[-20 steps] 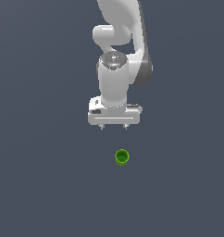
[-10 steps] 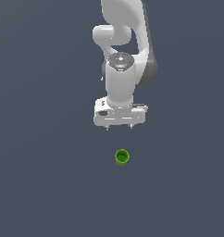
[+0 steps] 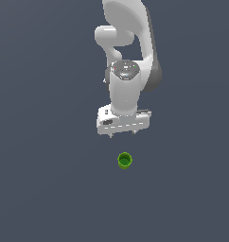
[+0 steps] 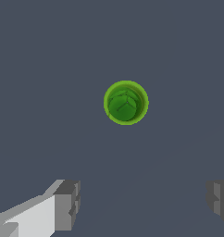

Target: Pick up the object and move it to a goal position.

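The object, a small bright green cup-like cylinder (image 3: 124, 160) with a darker hollow top, stands upright on the grey floor. My white gripper (image 3: 122, 135) hangs above and just behind it, pointing down, with its short fingertips spread. In the wrist view the cup (image 4: 126, 102) lies ahead of the gripper (image 4: 144, 203), not between the fingers. One finger (image 4: 63, 206) and the other finger (image 4: 220, 200) stand wide apart with nothing between them. The gripper is open and empty.
A flat dark grey surface (image 3: 50, 179) fills both views. The white arm (image 3: 130, 56) rises behind the gripper toward the top of the exterior view.
The gripper has come down and forward, closer to the green cup, and its wrist has turned slightly. The cup has not moved.
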`<action>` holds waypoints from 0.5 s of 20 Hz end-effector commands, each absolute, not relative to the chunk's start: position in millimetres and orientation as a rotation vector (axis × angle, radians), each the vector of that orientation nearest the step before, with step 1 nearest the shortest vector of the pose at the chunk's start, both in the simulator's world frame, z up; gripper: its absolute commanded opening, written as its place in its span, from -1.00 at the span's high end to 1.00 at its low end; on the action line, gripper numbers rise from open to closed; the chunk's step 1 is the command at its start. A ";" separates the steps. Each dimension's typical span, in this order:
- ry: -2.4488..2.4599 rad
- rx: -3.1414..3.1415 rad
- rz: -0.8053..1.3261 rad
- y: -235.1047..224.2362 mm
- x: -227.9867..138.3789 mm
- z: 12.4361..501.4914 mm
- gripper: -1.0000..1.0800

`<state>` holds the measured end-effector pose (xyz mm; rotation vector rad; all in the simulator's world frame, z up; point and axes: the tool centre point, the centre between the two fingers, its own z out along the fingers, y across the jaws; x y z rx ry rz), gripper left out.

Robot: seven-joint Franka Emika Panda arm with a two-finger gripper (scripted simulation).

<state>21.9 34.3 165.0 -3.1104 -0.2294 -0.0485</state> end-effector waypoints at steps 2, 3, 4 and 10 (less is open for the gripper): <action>-0.339 -3.106 -0.043 36.3 31.1 157.7 -0.92; -0.376 -3.103 -0.041 37.0 34.2 155.2 -0.92; -0.416 -3.100 -0.038 37.6 37.5 152.5 -0.92; -0.690 -3.059 -0.024 42.1 59.5 132.2 -0.92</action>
